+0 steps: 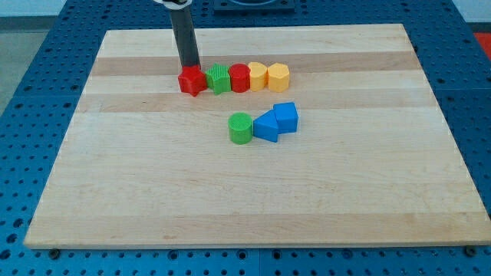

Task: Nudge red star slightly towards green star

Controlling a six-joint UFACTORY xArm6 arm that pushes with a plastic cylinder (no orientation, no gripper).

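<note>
The red star (191, 80) lies at the left end of a row of blocks near the view's top. It touches the green star (219, 79) on its right. My tip (189, 67) stands at the red star's top edge, touching or almost touching it from behind. The rod rises from there toward the view's top.
The row continues to the right with a red cylinder (239, 77), a yellow block (258, 76) and a yellow hexagonal block (278, 77). Lower down sit a green cylinder (241, 128), a blue triangular block (265, 126) and a blue block (285, 117). The wooden board (153, 192) rests on a blue perforated table.
</note>
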